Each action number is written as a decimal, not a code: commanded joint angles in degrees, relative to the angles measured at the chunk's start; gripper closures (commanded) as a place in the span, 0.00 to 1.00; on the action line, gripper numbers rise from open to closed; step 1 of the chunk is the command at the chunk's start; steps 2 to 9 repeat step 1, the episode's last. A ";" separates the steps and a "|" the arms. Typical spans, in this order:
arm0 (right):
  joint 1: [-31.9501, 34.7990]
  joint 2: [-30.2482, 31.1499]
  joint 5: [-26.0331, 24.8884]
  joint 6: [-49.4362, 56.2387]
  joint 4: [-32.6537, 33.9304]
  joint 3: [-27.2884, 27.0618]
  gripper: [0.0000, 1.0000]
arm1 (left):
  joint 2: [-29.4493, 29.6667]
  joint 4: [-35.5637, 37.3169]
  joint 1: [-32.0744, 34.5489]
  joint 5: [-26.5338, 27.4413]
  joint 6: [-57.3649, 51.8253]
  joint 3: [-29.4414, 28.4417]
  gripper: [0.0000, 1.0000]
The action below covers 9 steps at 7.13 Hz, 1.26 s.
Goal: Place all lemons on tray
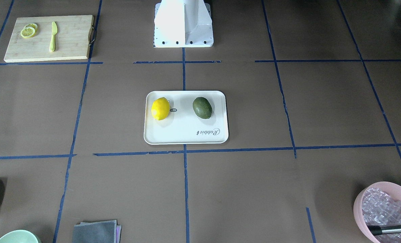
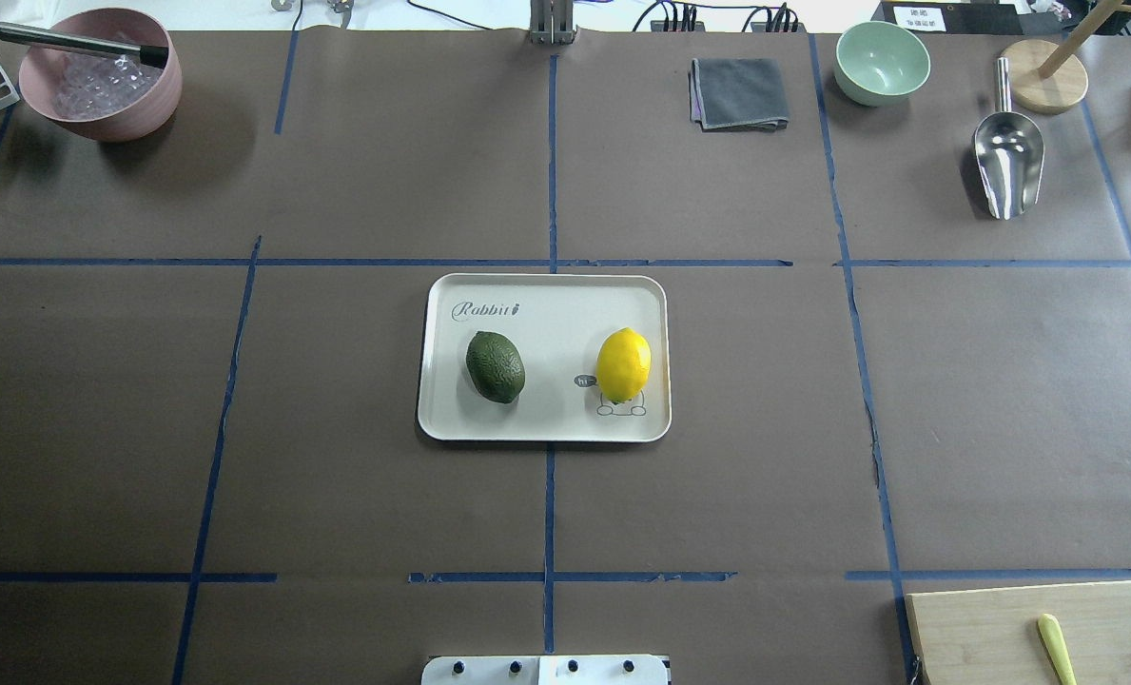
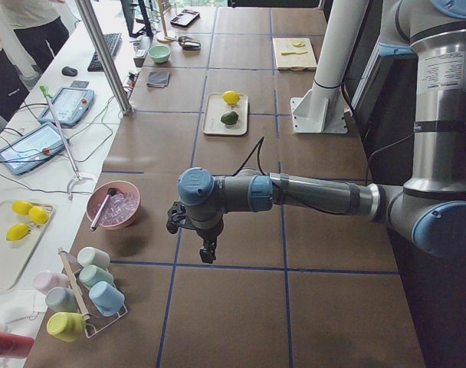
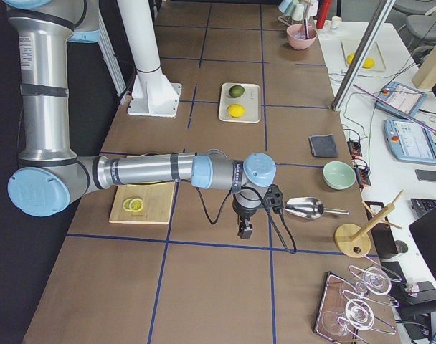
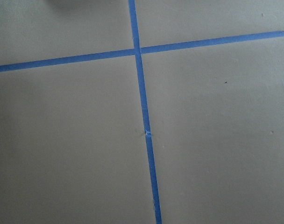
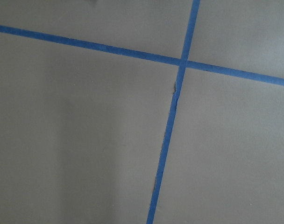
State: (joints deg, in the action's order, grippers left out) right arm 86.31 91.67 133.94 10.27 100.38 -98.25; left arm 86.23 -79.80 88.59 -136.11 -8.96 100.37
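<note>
The cream-white tray (image 2: pixel 546 314) lies at the table's middle. The yellow lemon (image 2: pixel 623 364) and the dark green bumpy avocado (image 2: pixel 495 366) both rest on it, apart from each other; they also show in the front-facing view as yellow lemon (image 1: pixel 160 108) and green avocado (image 1: pixel 202 107) on the tray (image 1: pixel 187 136). My left gripper (image 3: pixel 208 251) hangs over bare table far from the tray, near the pink bowl. My right gripper (image 4: pixel 244 231) hangs over bare table near the scoop. Both show only in side views, so I cannot tell whether they are open or shut. The wrist views show only table and blue tape.
A wooden cutting board (image 1: pixel 72 38) with lemon slices (image 1: pixel 28 31) and a yellow knife (image 1: pixel 53 36) lies on my right. A pink bowl (image 2: pixel 99 76), grey cloth (image 2: pixel 738 92), green bowl (image 2: pixel 882 62) and metal scoop (image 2: pixel 1007 162) stand along the far edge.
</note>
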 commanded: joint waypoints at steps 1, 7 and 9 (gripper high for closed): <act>0.00 0.00 0.00 0.10 -0.01 0.25 0.00 | 0.08 0.00 0.00 -0.03 0.00 0.09 0.00; 0.00 0.00 0.00 0.10 -0.01 0.25 0.00 | 0.08 0.00 0.00 -0.03 0.00 0.09 0.00; 0.00 0.00 0.00 0.10 -0.01 0.25 0.00 | 0.08 0.00 0.00 -0.03 0.00 0.09 0.00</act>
